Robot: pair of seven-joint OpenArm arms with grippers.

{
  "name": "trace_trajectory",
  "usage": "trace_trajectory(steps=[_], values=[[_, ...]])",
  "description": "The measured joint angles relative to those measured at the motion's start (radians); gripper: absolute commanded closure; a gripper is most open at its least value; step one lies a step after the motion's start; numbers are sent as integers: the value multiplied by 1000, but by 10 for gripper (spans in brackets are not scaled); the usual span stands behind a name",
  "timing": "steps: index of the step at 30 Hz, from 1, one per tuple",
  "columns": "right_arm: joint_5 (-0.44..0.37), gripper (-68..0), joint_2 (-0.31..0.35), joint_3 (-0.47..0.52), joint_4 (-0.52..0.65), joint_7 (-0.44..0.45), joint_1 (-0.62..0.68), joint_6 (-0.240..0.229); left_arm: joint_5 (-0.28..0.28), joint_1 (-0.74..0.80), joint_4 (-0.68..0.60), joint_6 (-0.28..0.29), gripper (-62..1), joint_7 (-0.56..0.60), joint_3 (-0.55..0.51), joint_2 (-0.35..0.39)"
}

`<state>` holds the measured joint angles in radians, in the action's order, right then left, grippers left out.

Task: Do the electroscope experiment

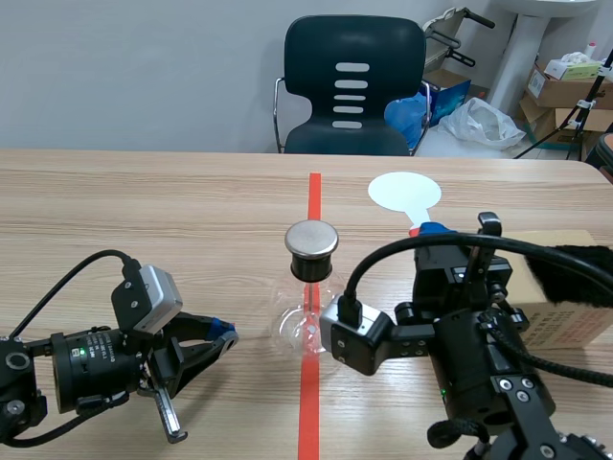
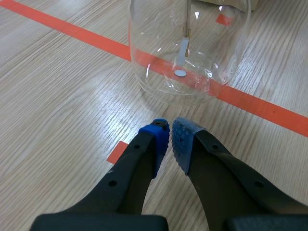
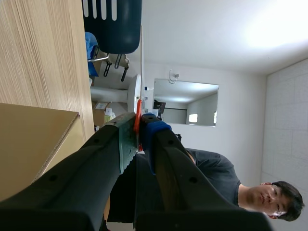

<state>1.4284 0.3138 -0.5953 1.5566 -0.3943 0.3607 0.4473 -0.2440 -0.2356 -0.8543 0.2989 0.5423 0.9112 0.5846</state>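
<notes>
The electroscope, a clear glass flask (image 1: 306, 324) with a round metal cap (image 1: 312, 240), stands on the red tape line at mid-table. My left gripper (image 1: 222, 337) lies low on the table to its left, shut on nothing. In the left wrist view the pads (image 2: 163, 139) meet just short of the flask (image 2: 187, 72), whose inner rod (image 2: 185, 45) hangs down. My right gripper (image 1: 431, 228) is raised to the flask's right, shut on the red handle (image 3: 137, 120) of a white round disc (image 1: 404, 192) that stands above the fingers, edge-on (image 3: 137, 91) in the right wrist view.
A cardboard box (image 1: 560, 321) sits at the right table edge with a dark fuzzy piece (image 1: 575, 276) on top. A black chair (image 1: 354, 86) stands beyond the far edge. A person in a dark shirt (image 3: 216, 178) shows in the right wrist view.
</notes>
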Motion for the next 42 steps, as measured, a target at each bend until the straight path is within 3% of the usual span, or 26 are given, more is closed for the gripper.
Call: trace_trajectory(steps=[42], values=[[0, -10, 0, 0, 0, 0, 0, 0, 8, 3, 0, 0, -70, 31, 0, 0]])
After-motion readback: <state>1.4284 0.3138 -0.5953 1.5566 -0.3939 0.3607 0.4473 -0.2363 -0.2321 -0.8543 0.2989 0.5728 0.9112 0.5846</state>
